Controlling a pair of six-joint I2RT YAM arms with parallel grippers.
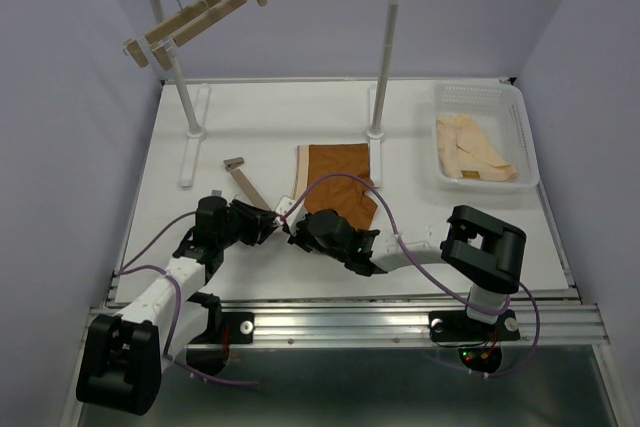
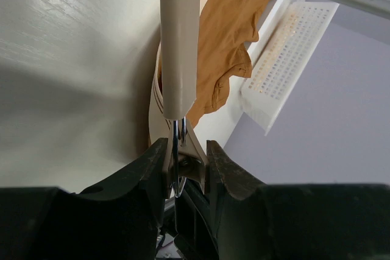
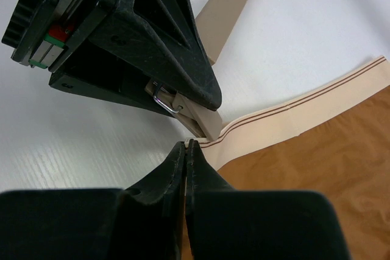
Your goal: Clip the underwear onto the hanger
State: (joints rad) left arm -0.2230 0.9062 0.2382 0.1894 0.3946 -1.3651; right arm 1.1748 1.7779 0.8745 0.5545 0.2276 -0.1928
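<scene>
The rust-brown underwear (image 1: pixel 340 179) lies flat on the table, its pale waistband (image 3: pixel 292 117) towards the left. The light-wood hanger (image 1: pixel 247 184) lies left of it, with one end clip at the waistband's near corner. My left gripper (image 1: pixel 270 224) is shut on that wooden clip (image 2: pixel 190 156), squeezing its handles; the bar (image 2: pixel 180 41) runs away from the jaws. My right gripper (image 3: pixel 185 145) is shut on the waistband's corner, right beside the clip (image 3: pixel 198 119). The hanger's hook is mostly hidden.
A white rail stand (image 1: pixel 385 57) at the back carries other wooden hangers (image 1: pixel 190 19) at its left end. A white basket (image 1: pixel 520 117) at the right holds a cream garment (image 1: pixel 475 147). The two grippers nearly touch.
</scene>
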